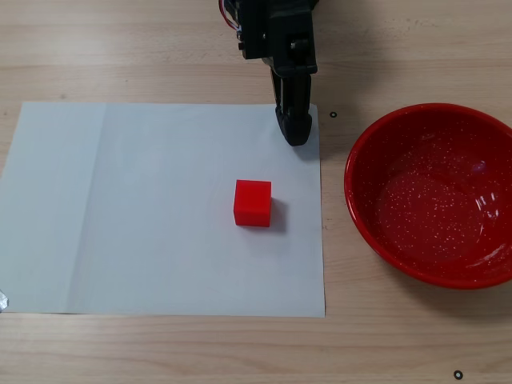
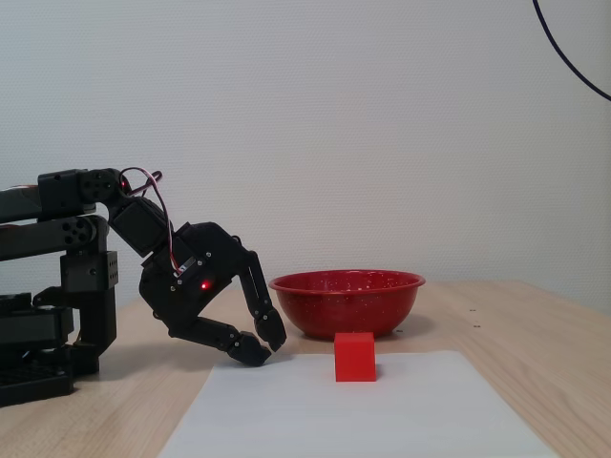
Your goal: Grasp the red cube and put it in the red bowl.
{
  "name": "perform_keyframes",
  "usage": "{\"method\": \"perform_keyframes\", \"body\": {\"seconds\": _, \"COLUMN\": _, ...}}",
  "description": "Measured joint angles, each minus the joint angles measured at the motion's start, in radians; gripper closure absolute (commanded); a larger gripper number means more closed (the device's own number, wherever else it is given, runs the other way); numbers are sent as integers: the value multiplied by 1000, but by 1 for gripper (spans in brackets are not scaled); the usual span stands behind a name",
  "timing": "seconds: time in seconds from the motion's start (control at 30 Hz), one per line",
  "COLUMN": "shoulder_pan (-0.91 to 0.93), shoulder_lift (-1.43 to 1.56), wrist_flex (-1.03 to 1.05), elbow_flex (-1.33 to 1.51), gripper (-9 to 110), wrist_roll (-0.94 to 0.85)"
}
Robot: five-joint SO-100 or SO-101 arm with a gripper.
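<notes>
The cube (image 1: 253, 202) sits on a white paper sheet (image 1: 144, 216), right of the sheet's centre in the overhead-looking fixed view, resting flat and touched by nothing. The sheet lies on a light wooden table (image 1: 120, 48) and fills the left and middle of that frame, with a faint vertical fold near its left third. No brand, label or writing can be read anywhere in either fixed view.

In the side fixed view, going left to right, the black arm (image 2: 57, 239) fills the left of the frame, with red and white wires looping at its wrist and a small red light glowing on the gripper body. The gripper (image 2: 268, 346) points down and right, its tips almost meeting, just above the sheet's far edge; the jaws stand nearly pressed together and pinch nothing. The cube (image 2: 354, 356) stands just right of the tips, apart from them. Behind it, right of centre, stands the bowl (image 2: 347, 301).

Seen from above, the gripper (image 1: 295, 134) comes from the top centre, above the cube. The bowl (image 1: 360, 208), glossy with white speckles, lies at the right edge, beside the sheet.
</notes>
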Motion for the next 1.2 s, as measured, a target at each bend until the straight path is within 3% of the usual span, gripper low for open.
{"method": "perform_keyframes", "body": {"seconds": 0.87, "shoulder_pan": -18, "shoulder_lift": 0, "wrist_flex": 0, "elbow_flex": 0, "gripper": 101, "wrist_roll": -21}}
{"method": "perform_keyframes", "body": {"seconds": 1.2, "shoulder_pan": -110, "shoulder_lift": -152, "wrist_flex": 23, "elbow_flex": -114, "gripper": 101, "wrist_roll": 43}}
